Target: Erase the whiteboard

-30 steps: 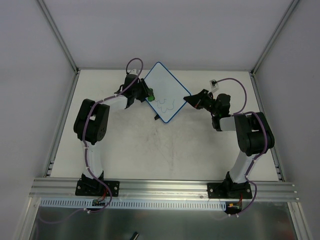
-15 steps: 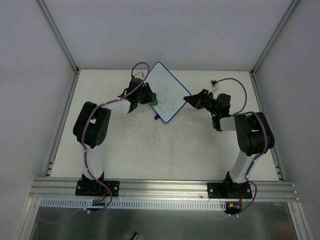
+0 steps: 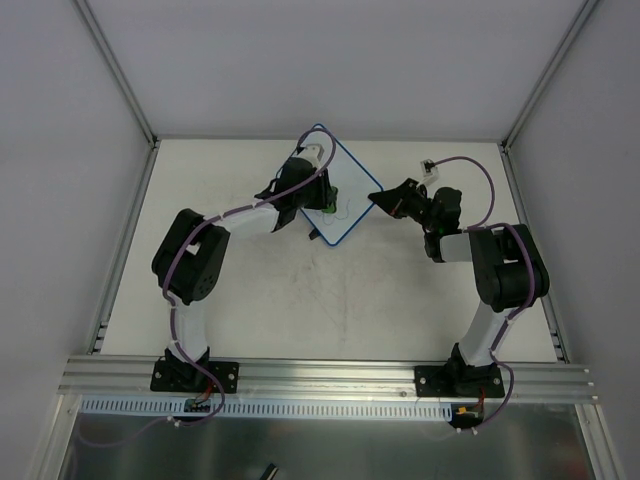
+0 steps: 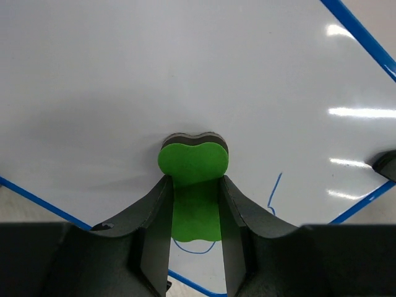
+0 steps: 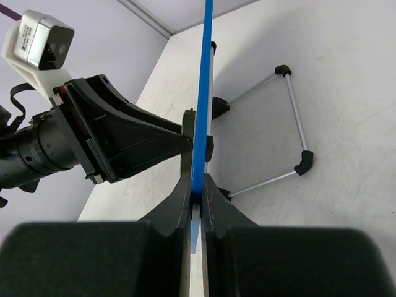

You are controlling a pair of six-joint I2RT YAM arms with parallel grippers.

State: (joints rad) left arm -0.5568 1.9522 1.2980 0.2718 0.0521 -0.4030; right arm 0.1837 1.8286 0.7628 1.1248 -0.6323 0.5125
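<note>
One small white rectangular whiteboard with a thin blue rim [image 3: 350,180] stands propped at the far middle of the pale counter [image 3: 300,300]. The left pincer [image 4: 193,185] grips one green foam eraser block [image 4: 193,162], pressed against the board. Two blue pen strokes [image 4: 273,192] show near it. The right pincer [image 5: 198,185] is clamped narrow on the board's right edge. White surface lies open above the block, up to the rim

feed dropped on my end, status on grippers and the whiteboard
Left gripper shut on green eraser, pad against the whiteboard. Right gripper shut on whiteboard's blue rim. Blue marks unerased beside eraser. Nothing seen blocking the wipe.
</note>
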